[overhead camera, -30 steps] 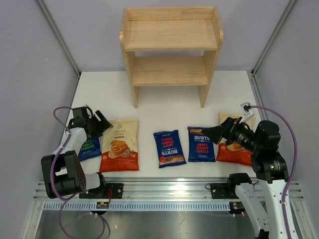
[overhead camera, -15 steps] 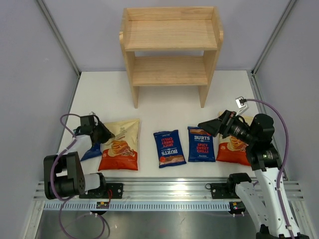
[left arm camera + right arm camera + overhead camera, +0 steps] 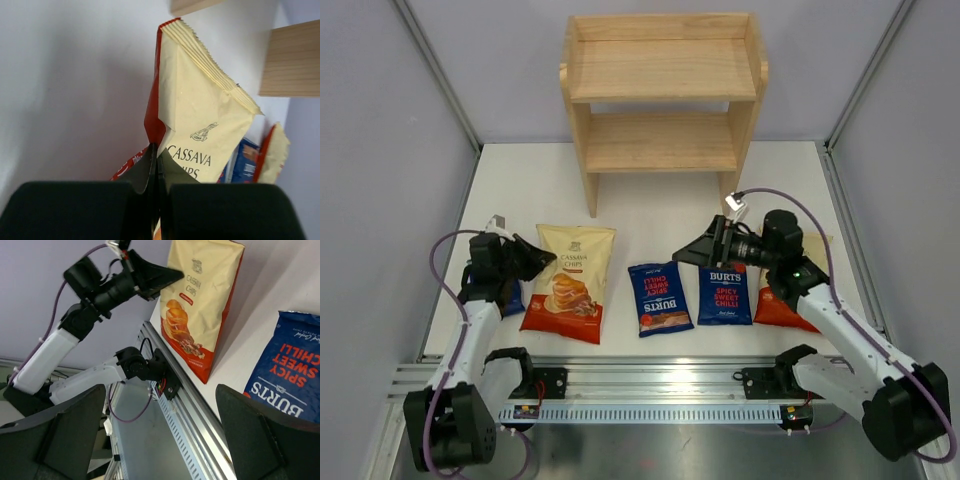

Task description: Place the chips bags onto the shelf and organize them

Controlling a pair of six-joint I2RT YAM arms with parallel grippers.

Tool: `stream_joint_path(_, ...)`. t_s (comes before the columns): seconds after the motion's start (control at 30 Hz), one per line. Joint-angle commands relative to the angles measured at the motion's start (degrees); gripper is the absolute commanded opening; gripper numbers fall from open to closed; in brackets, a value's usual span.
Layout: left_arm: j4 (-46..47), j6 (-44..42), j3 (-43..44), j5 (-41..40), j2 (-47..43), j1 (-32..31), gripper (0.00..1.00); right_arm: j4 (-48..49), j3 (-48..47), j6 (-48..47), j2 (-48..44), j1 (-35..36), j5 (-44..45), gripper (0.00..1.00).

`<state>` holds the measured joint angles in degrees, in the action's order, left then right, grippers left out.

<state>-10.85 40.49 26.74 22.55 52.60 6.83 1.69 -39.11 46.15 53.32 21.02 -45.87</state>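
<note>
The left end effector [image 3: 527,258] is pinched tight on the left margin of a cassava chips bag [image 3: 570,280]. The bag's upper end tips up while its red lower edge rests on the tabletop [image 3: 650,215]. The grip takes only a thin strip of slick film near one side. The bag could therefore twist, sag or slide free on the way to the shelf [image 3: 660,70], which stands well apart at the back with both tiers bare. A dragged lower edge could also nudge the nearer of the two Spicy Sweet Chilli bags [image 3: 659,297], which lie flat just beside it. The right end effector [image 3: 690,252] hovers over those two with its fingers spread wide and nothing between them. A descent between the bags risks pinning both or catching neither.

The blue-green bag [image 3: 512,298] shows only as a sliver under the left arm, its label unreadable. How deep the left fingers bite is hard to judge, since the wrist view shows them meeting edge-on. At the far right, the second cassava bag [image 3: 772,308] lies largely covered by the right arm.
</note>
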Motion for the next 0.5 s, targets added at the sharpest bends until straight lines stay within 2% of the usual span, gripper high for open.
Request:
stream_joint_path(0.0, 1.98, 5.64, 4.72, 6.01, -5.13, -1.29, 0.0, 16.48, 2.02, 2.89, 5.47, 5.77, 4.37, 1.0)
stream_joint_path(0.17, 0.66, 10.57, 9.99, 5.5, -9.96, -6.39, 0.0, 27.1, 2.2, 0.7, 13.99, 12.46, 9.12, 0.99)
stream_joint_path(0.2, 0.48, 11.27, 11.39, 5.14, -11.02, -9.44, 0.0, 28.53, 2.02, -0.09, 15.31, 14.12, 9.39, 0.99)
stream_joint_path(0.47, 4.52, 19.27, 17.02, 1.19, -12.52, -20.44, 0.0, 45.73, 4.12, -1.24, 25.34, 16.16, 10.54, 0.99)
